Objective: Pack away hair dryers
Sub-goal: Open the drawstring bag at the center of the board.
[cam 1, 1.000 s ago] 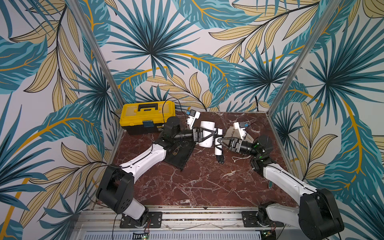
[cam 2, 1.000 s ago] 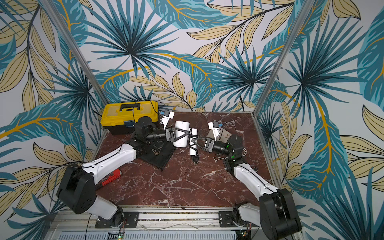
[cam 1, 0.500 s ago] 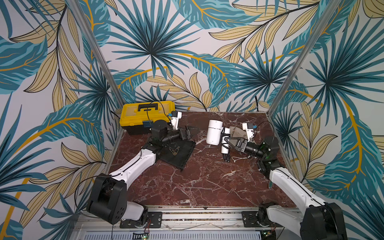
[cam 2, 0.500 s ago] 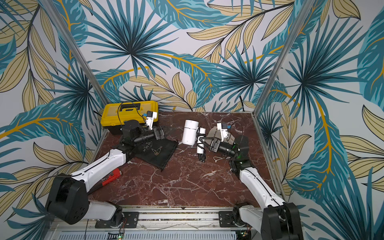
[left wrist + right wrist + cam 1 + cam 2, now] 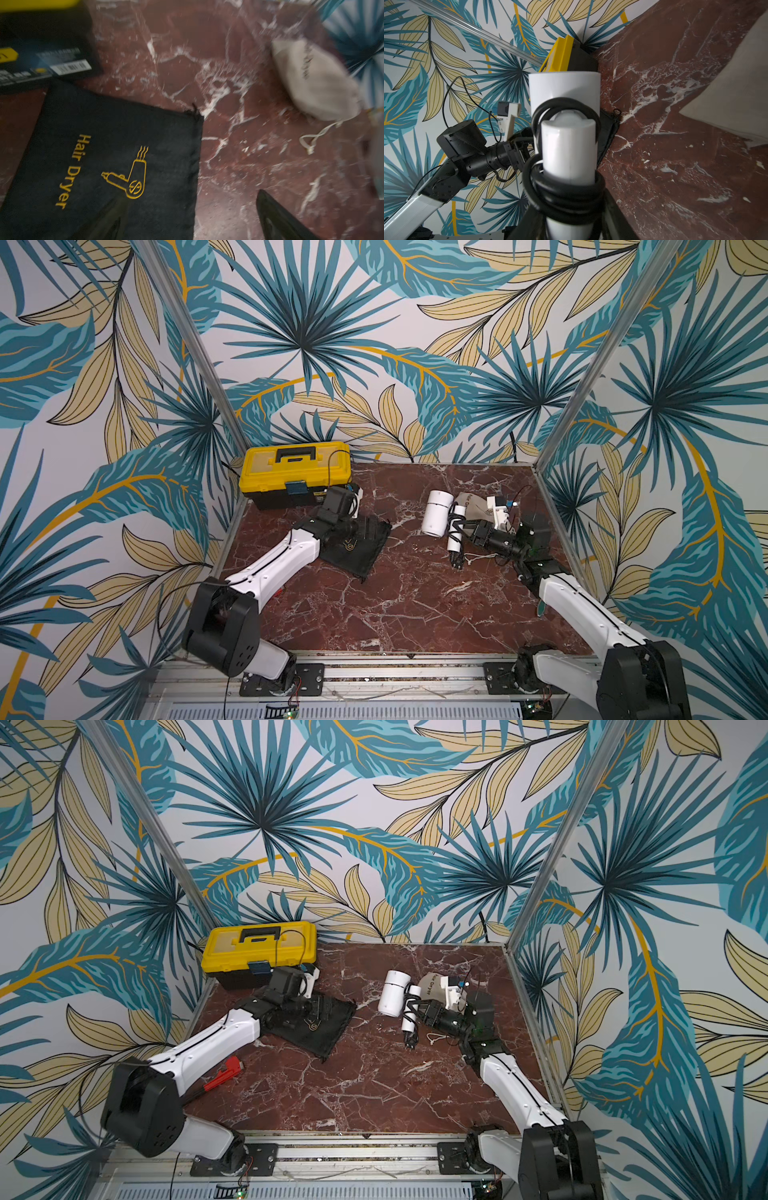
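One white hair dryer (image 5: 436, 519), cord wound round its handle, sits clamped in the right jaws just beside the beige bag (image 5: 473, 506). Bagging seems in hand: left jaws, spread wide over the black bag (image 5: 357, 547), must next hold open its mouth.

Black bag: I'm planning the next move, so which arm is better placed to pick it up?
Left, probably. The left gripper is open just above the black bag, with one finger over it. The right gripper is busy, shut on the white hair dryer.
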### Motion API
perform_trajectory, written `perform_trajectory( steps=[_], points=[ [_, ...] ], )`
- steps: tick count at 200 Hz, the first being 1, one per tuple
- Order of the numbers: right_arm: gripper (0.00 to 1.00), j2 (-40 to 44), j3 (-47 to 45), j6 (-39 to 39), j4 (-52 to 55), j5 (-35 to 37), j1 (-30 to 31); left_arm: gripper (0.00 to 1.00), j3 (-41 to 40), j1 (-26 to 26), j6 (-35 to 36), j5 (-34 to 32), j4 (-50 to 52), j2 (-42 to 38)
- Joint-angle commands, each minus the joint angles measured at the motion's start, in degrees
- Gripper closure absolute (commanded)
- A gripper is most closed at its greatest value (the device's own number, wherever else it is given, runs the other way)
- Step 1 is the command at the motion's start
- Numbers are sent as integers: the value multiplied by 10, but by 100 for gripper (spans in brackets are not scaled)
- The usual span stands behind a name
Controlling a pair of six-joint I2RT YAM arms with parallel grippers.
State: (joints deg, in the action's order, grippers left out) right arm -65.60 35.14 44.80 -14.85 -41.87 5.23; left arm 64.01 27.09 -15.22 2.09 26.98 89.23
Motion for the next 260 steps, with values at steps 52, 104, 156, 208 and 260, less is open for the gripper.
perform_trajectory(
  steps=[52, 104, 156, 208, 260],
  points=[
    [88, -2, -33, 13, 2, 24, -1, 35, 110, 82, 85, -178, 161, 163],
    [88, -3, -40, -3, 30, 32, -1, 52, 123, 82, 89, -153, 161, 191],
    [88, -4, -44, -2, 26, 31, -1, 58, 125, 82, 83, -134, 155, 196],
    [88, -8, -43, -3, 27, 32, -1, 50, 123, 92, 84, -113, 145, 197],
    [88, -9, -42, -5, 31, 34, -1, 56, 120, 97, 84, -116, 144, 202]
  ],
)
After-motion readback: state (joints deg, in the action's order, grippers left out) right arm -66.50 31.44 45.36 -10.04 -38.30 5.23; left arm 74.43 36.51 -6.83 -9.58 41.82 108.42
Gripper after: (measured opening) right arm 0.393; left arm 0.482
